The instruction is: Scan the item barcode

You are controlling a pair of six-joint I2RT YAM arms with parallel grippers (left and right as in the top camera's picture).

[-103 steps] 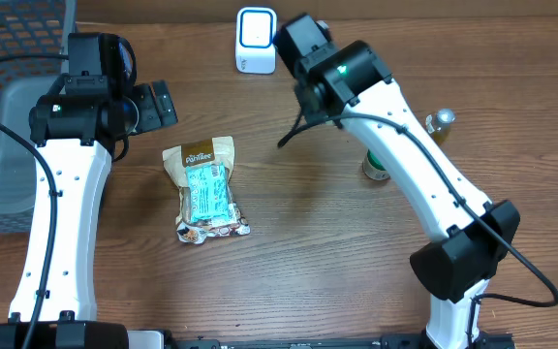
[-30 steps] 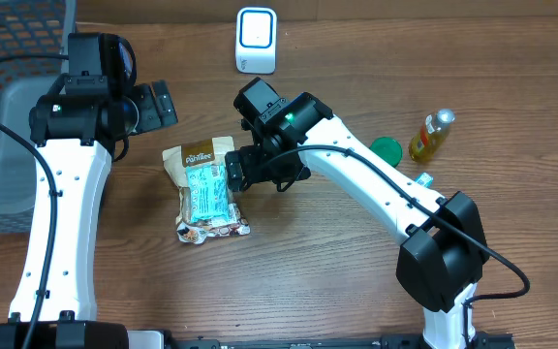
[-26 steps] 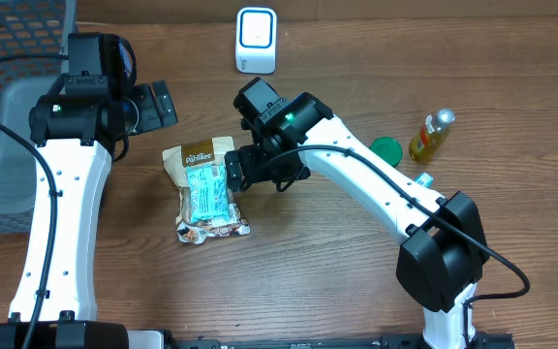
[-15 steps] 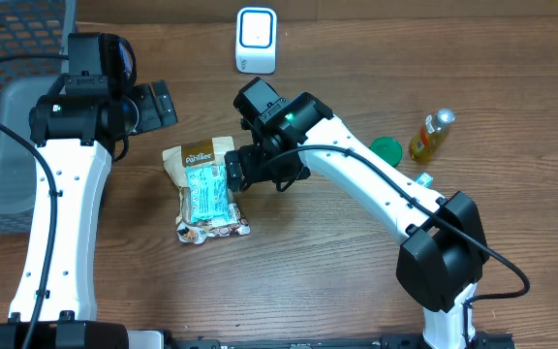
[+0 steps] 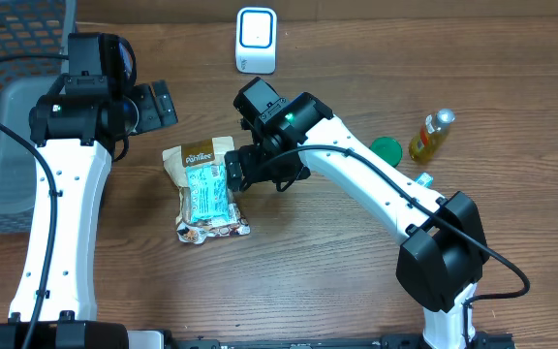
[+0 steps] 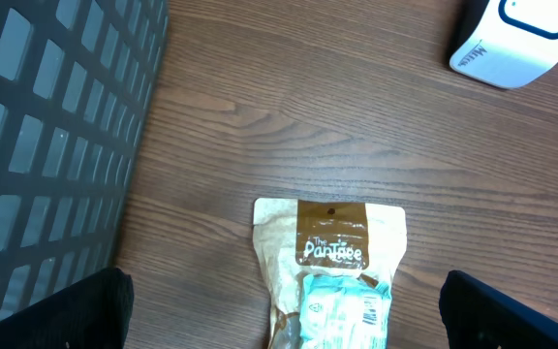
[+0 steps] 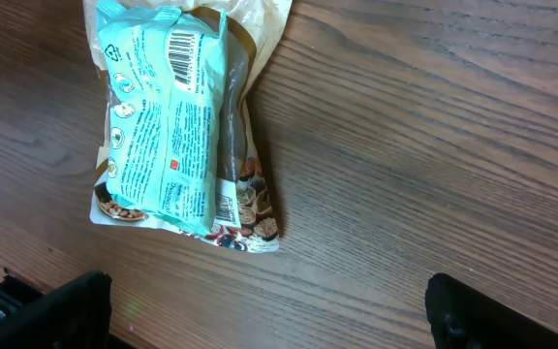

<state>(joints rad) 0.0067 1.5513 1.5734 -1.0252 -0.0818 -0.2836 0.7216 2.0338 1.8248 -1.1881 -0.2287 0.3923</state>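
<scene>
Right claw (image 5: 241, 173) moved from scanner (image 5: 256, 41) to right edge of snack bag (image 5: 204, 192), contact unclear | barcode (image 7: 184, 48) face-up | both claws spread, empty; left claw (image 5: 159, 105) above table (image 5: 337, 281)

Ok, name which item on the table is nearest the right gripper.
The snack pouch with a teal packet on top, lying flat just beside the right gripper; the white scanner, green round item and yellow bottle sit much farther off.

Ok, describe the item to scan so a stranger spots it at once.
Start at the table and go left of centre, nearer than the white box at the far edge. The pouch lies flat there: brown paper with a teal barcoded packet on top, the only bag, unlike the bottle at right.
</scene>
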